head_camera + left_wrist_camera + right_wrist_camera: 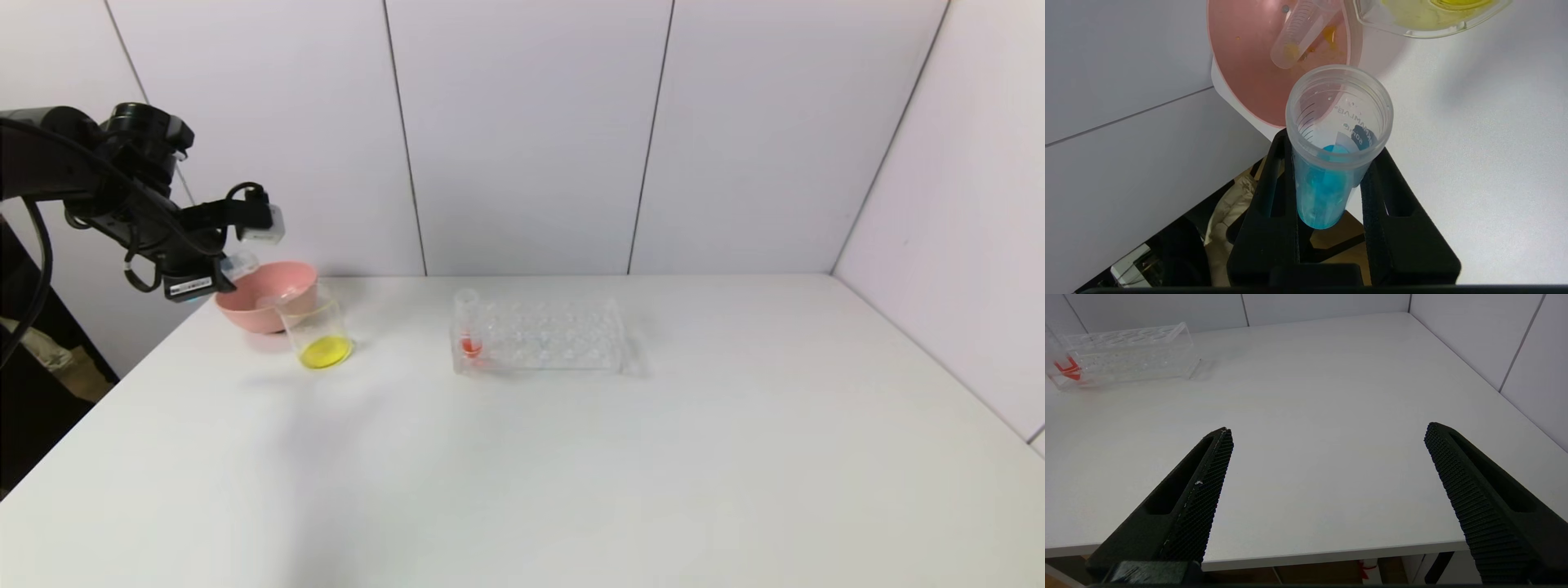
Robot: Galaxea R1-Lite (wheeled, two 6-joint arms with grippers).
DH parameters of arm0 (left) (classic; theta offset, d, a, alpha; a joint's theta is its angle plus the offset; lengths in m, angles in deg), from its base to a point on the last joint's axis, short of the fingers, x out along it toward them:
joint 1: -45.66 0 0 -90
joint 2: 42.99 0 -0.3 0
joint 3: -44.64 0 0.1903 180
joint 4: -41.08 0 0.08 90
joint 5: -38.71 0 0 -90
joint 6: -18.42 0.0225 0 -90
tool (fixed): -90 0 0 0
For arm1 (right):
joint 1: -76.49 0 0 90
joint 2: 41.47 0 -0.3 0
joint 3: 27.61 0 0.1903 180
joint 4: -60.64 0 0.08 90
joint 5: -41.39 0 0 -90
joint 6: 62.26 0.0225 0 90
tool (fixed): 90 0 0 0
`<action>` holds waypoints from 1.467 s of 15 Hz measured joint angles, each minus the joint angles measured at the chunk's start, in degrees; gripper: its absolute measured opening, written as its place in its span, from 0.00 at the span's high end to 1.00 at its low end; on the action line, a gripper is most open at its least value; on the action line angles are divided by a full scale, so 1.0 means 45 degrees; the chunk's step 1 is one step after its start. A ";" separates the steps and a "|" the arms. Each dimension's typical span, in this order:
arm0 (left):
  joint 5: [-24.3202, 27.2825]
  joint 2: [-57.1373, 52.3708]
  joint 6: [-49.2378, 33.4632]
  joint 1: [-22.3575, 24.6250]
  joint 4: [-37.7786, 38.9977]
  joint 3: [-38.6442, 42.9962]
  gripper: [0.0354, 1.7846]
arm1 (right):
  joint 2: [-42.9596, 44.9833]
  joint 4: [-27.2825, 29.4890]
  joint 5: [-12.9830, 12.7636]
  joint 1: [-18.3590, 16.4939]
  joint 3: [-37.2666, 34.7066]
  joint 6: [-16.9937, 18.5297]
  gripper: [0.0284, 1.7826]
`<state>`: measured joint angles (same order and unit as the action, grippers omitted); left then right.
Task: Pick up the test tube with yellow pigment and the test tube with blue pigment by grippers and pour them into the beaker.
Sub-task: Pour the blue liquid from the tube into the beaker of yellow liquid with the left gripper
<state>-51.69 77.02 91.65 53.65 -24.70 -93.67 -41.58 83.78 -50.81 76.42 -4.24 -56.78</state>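
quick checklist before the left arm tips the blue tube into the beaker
1. Grip: left gripper fingers clamp the test tube with blue pigment on both sides: ok.
2. Blue liquid in the tube's bottom, unspilled: ok.
3. Tube mouth over the beaker: not ok; it sits by the pink bowl, short of the beaker.
4. Beaker upright, holding yellow liquid: ok.
5. Emptied test tube with yellow pigment lies in the pink bowl, out of the pour path: ok.
6. Right gripper open, far from the beaker: ok.
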 joint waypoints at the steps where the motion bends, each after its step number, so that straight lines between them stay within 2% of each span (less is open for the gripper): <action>1: -0.0014 0.0003 -0.0005 -0.0035 0.0005 -0.0005 0.76 | 0.0000 0.0000 0.0000 0.0000 0.0000 0.0000 0.04; 7: -0.0504 0.0038 -0.0016 -0.0249 -0.0008 0.0003 0.76 | 0.0000 0.0000 0.0000 0.0005 0.0000 0.0000 0.04; 16: -0.2213 0.0363 0.0005 -0.0986 -0.0008 0.0000 0.76 | 0.0000 -0.0005 0.0000 0.0000 0.0000 0.0000 0.04; 22: -0.2395 0.0461 0.0005 -0.1249 0.0005 -0.0005 0.76 | 0.0000 -0.0005 0.0000 0.0000 0.0000 0.0000 0.04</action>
<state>-62.47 79.09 91.68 48.03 -24.67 -93.70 -41.58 83.76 -50.81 76.42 -4.24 -56.78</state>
